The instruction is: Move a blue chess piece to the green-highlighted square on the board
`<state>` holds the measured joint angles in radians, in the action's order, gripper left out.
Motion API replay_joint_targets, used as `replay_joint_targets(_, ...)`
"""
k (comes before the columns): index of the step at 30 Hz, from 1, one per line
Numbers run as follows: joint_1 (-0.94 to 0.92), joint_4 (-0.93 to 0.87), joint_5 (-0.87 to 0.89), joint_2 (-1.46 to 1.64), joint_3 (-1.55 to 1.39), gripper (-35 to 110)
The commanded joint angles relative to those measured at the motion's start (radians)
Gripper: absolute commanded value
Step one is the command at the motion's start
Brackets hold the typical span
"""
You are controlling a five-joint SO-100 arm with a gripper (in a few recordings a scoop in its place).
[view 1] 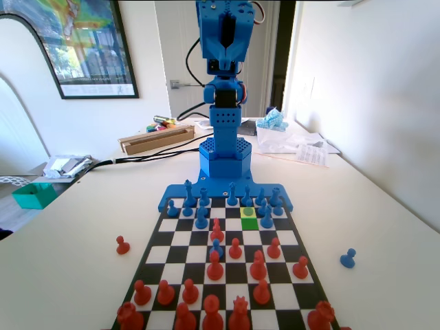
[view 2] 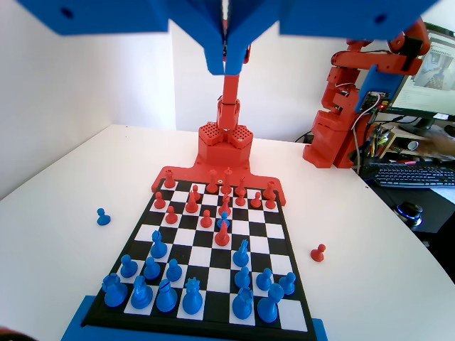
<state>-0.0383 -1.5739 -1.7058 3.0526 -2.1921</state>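
Black-and-white chequered board point(view 1: 177, 237), bright green square point(view 1: 249, 223), blue and red pieces.

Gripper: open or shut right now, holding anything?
Shut and empty: in the wrist view the gripper has its jaws meeting at a thin seam, raised high over the board.

Glossy plastic pieces point(view 1: 215, 265), matt board point(view 1: 289, 238)

Bright daylight floods the room, washing out the white walls in both views. The board point(view 1: 227, 261) casts soft shadows; nearest red pieces blur, and picture edges bow slightly.
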Motion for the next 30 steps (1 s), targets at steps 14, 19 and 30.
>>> replay_joint_targets(14, 0.0, 0.003, -0.014, 0.003, 0.008, 1)
replay_joint_targets(19, 0.0, 0.003, -0.014, 0.003, 0.008, 1)
replay_joint_targets(30, 0.017, 0.003, -0.015, 0.003, 0.008, 10)
